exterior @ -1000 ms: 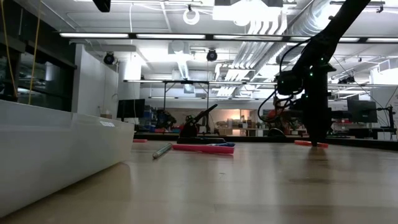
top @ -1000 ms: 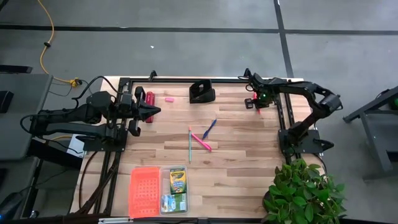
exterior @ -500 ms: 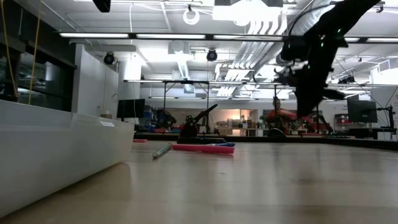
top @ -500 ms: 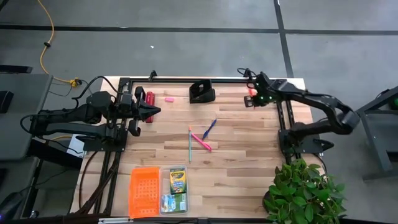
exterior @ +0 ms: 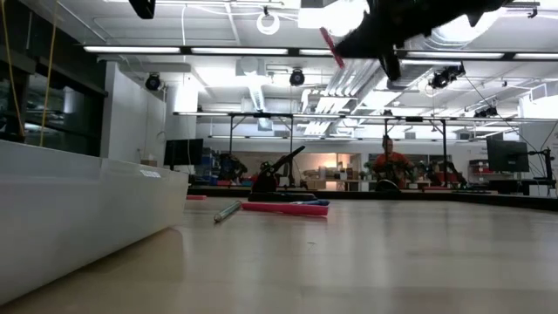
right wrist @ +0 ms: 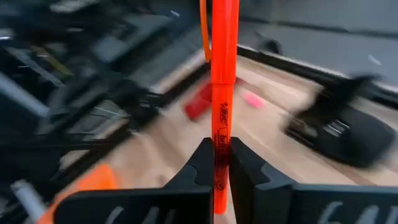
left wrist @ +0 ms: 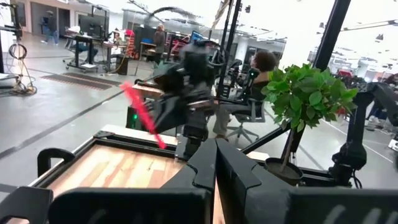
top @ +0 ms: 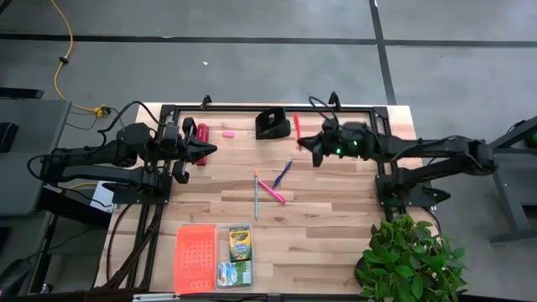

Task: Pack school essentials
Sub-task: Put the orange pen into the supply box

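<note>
Carrying red highlighter (right wrist: pixel 222 81) clamped in right gripper (top: pixel 309 144); next needs lowering into clear box (top: pixel 234 257) (left gripper (top: pixel 204 149) clenched, empty).

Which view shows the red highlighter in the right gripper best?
The right wrist view: the red highlighter fills the frame, clamped in the right gripper. The high view shows a thin sliver, the low view a short tip, the left wrist view a blurred streak.

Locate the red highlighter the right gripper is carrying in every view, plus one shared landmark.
High: red highlighter in the right gripper, beside the black block.
Low: top centre, in the air.
Left wrist: centre-left, slanted.
Right wrist: centre, between the fingers.
Landmark: the black block, also in the low and right wrist views.
</note>
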Motion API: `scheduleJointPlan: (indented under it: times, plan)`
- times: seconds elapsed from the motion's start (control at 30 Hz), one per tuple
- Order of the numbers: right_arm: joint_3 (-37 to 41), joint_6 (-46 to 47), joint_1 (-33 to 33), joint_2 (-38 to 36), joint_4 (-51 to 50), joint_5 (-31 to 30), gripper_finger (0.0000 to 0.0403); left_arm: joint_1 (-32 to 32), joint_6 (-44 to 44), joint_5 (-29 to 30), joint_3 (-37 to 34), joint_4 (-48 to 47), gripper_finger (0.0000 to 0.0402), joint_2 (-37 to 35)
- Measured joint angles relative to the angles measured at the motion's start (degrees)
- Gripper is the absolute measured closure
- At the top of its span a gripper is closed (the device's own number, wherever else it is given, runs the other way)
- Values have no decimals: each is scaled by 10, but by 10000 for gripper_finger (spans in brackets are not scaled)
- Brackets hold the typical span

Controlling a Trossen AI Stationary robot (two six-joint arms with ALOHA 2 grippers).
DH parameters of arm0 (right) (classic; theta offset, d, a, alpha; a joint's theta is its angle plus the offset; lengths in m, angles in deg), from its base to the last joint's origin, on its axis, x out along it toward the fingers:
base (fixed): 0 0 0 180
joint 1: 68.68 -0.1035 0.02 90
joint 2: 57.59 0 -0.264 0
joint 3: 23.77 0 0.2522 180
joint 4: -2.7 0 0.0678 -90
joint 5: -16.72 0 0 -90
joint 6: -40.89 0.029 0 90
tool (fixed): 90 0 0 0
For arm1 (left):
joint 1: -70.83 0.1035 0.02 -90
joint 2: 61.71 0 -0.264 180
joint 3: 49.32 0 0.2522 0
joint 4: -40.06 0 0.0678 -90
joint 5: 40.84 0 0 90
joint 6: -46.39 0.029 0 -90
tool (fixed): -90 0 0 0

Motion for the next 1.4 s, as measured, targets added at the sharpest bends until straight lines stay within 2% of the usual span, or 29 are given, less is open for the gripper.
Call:
scheduleJointPlan:
  times: [0.17,0.33,0.7,0.87,1.03,1.27,1.4]
  plan:
    - [0,-79,-83,16,111,-23,402,0,0,0,0,0,402,0]
    - [0,-147,-130,31,147,-29,402,0,0,0,0,-2,402,0]
    - [0,-150,-137,35,154,-43,402,0,0,0,0,-2,401,0]
    - [0,-143,-137,55,177,-40,402,0,-1,0,0,7,397,29]
    - [-17,-135,-137,119,235,-23,402,-7,-20,-9,0,102,350,103]
    - [-137,-172,-138,228,241,27,402,-37,-42,-10,0,197,247,200]
    - [-194,-188,-135,265,217,39,402,-56,-42,-10,0,235,206,228]
